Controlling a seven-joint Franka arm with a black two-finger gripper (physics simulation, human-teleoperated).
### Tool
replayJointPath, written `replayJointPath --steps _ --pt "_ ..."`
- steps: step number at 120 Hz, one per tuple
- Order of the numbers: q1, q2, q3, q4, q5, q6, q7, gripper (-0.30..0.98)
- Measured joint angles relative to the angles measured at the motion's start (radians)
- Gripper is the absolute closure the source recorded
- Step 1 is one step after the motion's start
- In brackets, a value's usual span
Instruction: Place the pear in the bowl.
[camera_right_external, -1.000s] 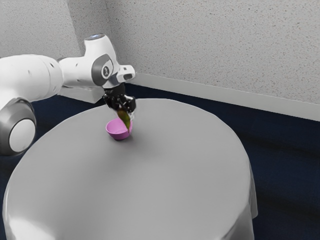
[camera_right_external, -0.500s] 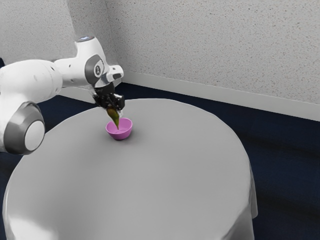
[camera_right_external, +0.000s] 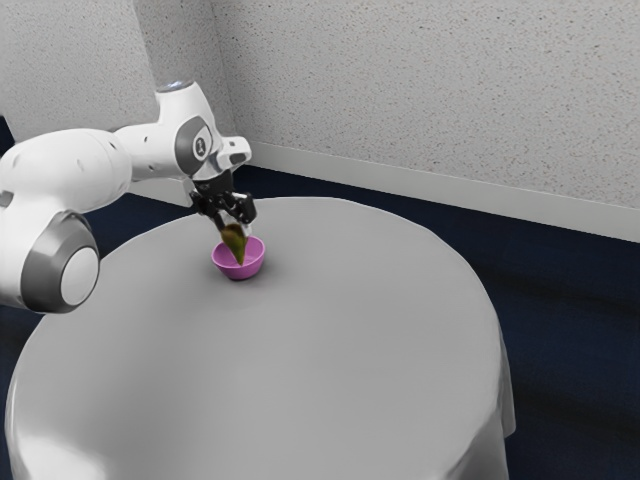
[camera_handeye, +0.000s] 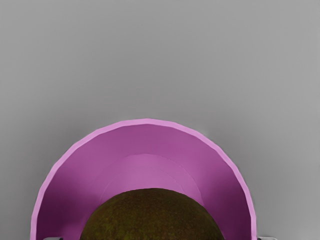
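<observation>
Pink and round, the bowl (camera_right_external: 240, 273) sits on the grey-clothed table (camera_right_external: 300, 340), and from where I stand the pear (camera_right_external: 235, 243) rests in it, tip down. The black gripper (camera_right_external: 235, 226) has its two fingers open on either side of it, the arm (camera_right_external: 70, 170) reaching in from the exterior view's left.

What counts now is how the fruit lies below the hand. It stands straight beneath the gripper, long axis close to upright, narrow end downward and leaning a little toward the exterior view's right. That tip falls within the outline of the rim, down inside the bowl. Seen from the wrist, the fat end lies between the bowl's side walls, with pink floor visible beyond it, so sideways the placement looks good to me.

I'd call this the backing-off step, with the job nearly done and only moving the hand away left. The move wants to go up and away, clear of the pear, keeping that lean from growing. Brush it on the way up, and the pear could topple against the sloping wall and rock the light-looking bowl.
</observation>
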Motion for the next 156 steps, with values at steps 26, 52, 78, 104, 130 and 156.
replayJointPath --steps 26,52,78,104,130,156 --pt "0.0 0.001 -0.008 0.0 -0.001 0.001 0.013 0.06" --pt "0.0 0.001 -0.011 0.0 -0.002 0.002 0.023 0.02" --pt "0.0 0.001 -0.013 -0.001 -0.002 0.001 0.029 0.01" --pt "0.0 -0.001 -0.014 -0.002 -0.001 -0.001 0.033 0.0" --pt "-0.01 -0.118 -0.034 -0.002 0.008 -0.09 0.035 0.0" --pt "-0.13 -0.384 -0.039 -0.042 0.098 -0.329 -0.002 0.0"
